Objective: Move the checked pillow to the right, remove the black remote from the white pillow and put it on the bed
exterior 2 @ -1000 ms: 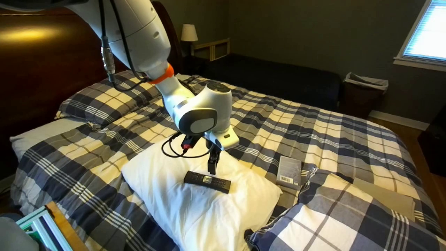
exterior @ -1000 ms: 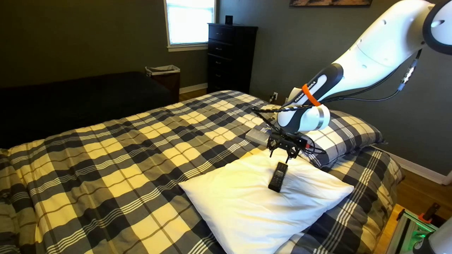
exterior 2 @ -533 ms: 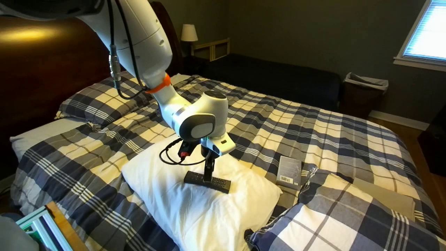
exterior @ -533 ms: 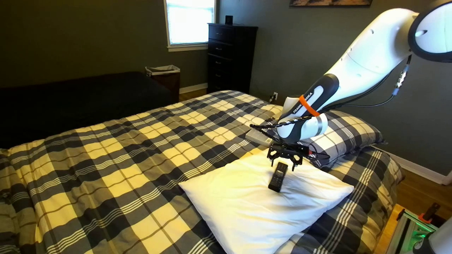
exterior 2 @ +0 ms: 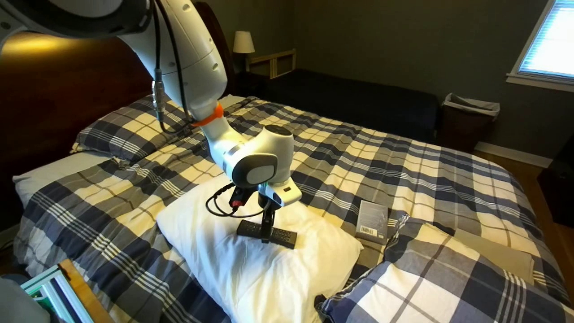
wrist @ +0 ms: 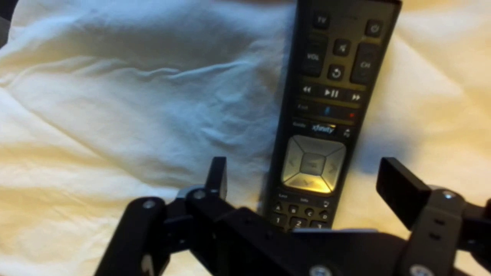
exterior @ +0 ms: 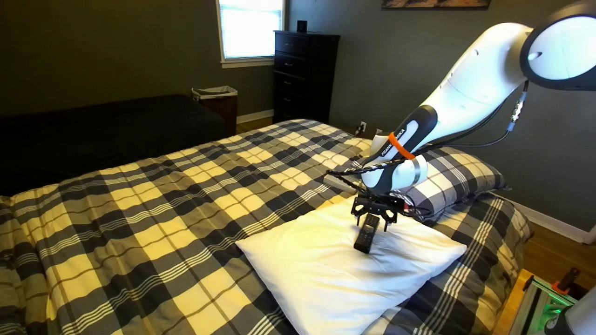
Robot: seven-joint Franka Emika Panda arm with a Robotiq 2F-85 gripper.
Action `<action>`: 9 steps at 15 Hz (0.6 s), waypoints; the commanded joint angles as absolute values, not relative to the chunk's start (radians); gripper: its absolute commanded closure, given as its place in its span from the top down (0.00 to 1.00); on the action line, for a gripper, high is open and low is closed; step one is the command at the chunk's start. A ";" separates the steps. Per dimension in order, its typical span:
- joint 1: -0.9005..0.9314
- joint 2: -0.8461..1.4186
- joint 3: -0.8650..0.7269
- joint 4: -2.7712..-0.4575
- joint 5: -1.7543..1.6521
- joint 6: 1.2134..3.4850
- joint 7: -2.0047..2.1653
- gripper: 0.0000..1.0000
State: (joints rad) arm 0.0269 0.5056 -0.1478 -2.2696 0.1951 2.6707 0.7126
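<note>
The black remote (exterior: 364, 240) lies on the white pillow (exterior: 316, 265); both also show in an exterior view, the remote (exterior 2: 285, 237) and the pillow (exterior 2: 264, 278). In the wrist view the remote (wrist: 326, 111) lies between my fingers, its lower end hidden by the gripper. My gripper (exterior: 372, 224) points down over the remote, also in an exterior view (exterior 2: 266, 240). In the wrist view the gripper (wrist: 308, 180) is open, with one finger on each side, apart from the remote. The checked pillow (exterior 2: 430, 278) lies beside the white pillow, also in an exterior view (exterior: 465, 174). The bed (exterior: 163, 209) lies beneath all.
A grey box (exterior 2: 373, 220) lies on the bed near the checked pillow. A flat grey item (exterior 2: 497, 253) lies behind that pillow. Another plaid pillow (exterior 2: 134, 128) rests by the headboard (exterior 2: 67, 67). A metal-framed base (exterior 2: 58, 291) stands at the bed's side.
The gripper has come down from above the remote to low around it, slowing in the last half second. It stays open. The remote and pillows have not moved.
</note>
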 commanded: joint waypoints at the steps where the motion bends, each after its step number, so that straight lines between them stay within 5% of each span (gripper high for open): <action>1: 0.022 0.540 -0.134 -2.240 0.226 2.658 0.710 1.00; 6: 0.025 0.561 -0.136 -2.231 0.230 2.653 0.714 0.99; 9: 0.025 0.569 -0.136 -2.227 0.234 2.657 0.714 0.89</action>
State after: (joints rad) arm 0.0270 0.5458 -0.1392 -2.2500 0.2139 2.6707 0.7127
